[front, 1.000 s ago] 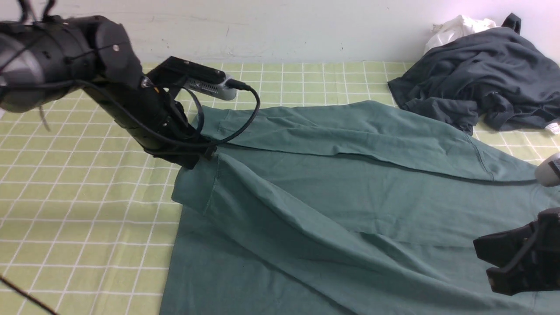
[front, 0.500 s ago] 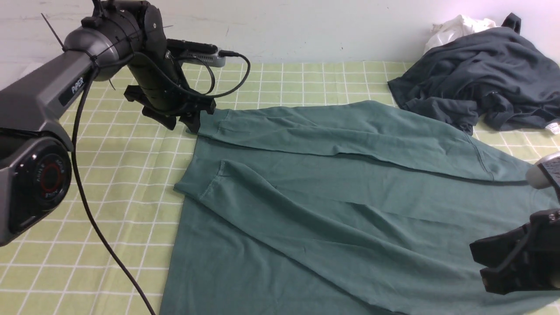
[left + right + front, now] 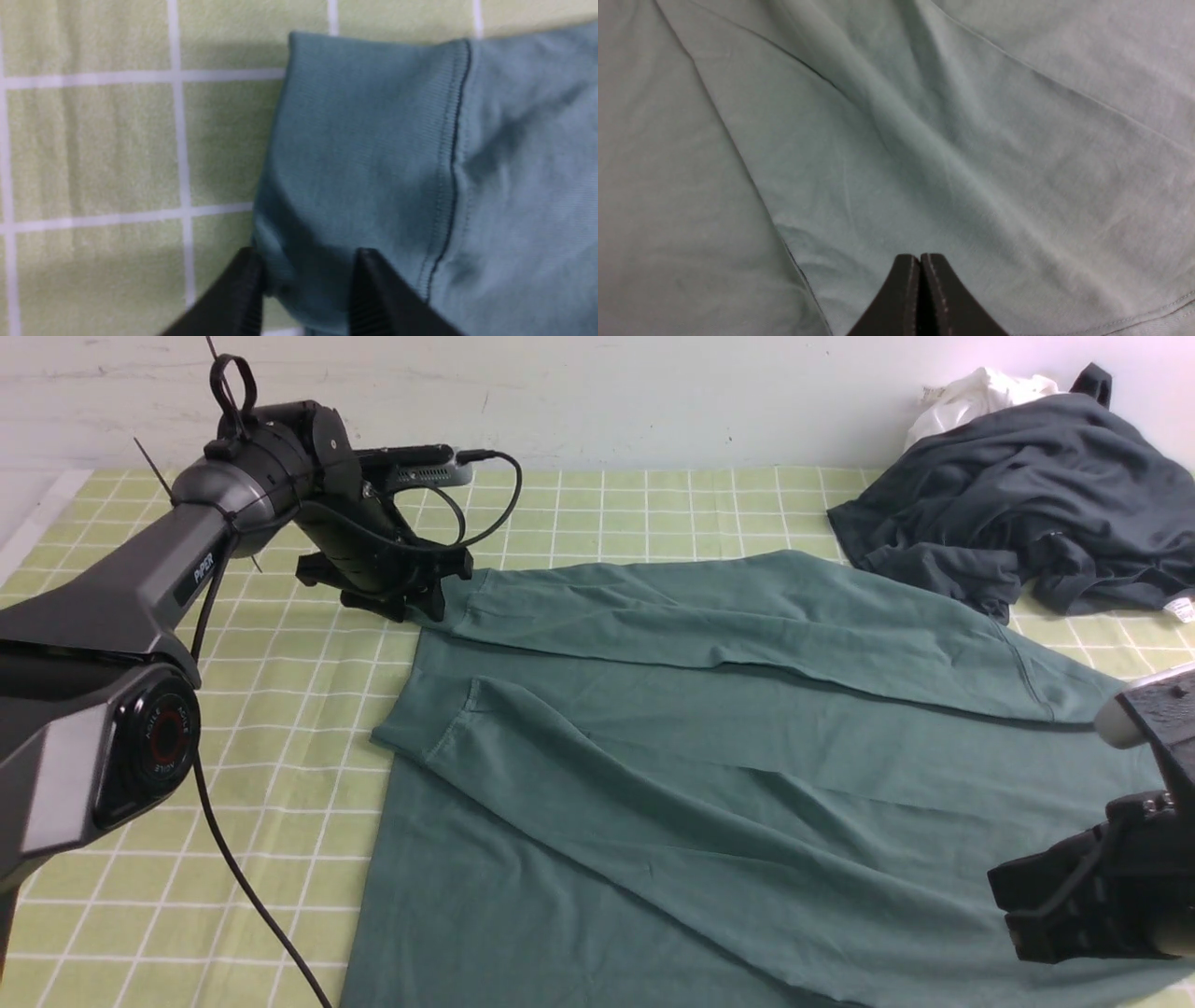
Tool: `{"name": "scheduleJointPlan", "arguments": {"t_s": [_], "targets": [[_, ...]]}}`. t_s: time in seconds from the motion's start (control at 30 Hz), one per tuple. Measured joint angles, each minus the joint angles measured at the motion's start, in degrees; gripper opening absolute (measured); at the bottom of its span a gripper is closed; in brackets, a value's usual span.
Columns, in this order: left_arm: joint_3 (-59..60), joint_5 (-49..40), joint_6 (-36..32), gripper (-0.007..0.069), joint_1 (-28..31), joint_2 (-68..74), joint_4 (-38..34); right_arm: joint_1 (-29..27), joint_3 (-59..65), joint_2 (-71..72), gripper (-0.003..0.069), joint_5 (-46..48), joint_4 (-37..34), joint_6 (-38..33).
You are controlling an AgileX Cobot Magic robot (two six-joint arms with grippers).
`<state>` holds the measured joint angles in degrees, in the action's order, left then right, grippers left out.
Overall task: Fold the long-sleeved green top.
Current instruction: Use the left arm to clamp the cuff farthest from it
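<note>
On the checked tablecloth, we're closing the left gripper's half-spread jaws on the green top's cuff (right gripper pressed together, empty).

Green long-sleeved top: dull teal jersey, spread flat on the worktop before me, creased; both cuffed sleeves folded across its body, cuffs toward my left.

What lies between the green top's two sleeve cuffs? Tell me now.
Only the green top itself: its body fabric, in the front view, separates far cuff from near cuff.
</note>
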<state>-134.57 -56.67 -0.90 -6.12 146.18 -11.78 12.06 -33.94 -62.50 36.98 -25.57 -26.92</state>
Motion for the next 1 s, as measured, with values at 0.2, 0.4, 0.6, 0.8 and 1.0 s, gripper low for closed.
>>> {"name": "scheduleJointPlan", "arguments": {"t_s": [0.2,0.4,0.6,0.8,1.0], "targets": [[0.0,-2.3,-1.0,0.0004,0.1,-2.3,-0.9,0.0,0.0,0.0,-0.0010,0.0,-0.2,0.0],[0.3,-12.8,-3.3,-0.0004,-0.2,-10.6,-0.1,0.0,0.0,0.0,-0.0010,0.3,-0.4,0.0],[13.3,-13.8,-7.4,-0.0004,-2.0,-23.8,1.2,0.0,0.0,0.5,-0.0010,1.8,-0.4,0.0],[22.9,-11.0,-9.1,0.0002,-2.3,-27.7,2.4,0.0,0.0,1.6,-0.0010,2.7,-1.6,0.0],[21.7,3.3,-12.1,0.0182,-2.2,-19.9,3.5,0.0,0.0,1.7,-0.0010,2.5,-3.4,-1.3]]}}
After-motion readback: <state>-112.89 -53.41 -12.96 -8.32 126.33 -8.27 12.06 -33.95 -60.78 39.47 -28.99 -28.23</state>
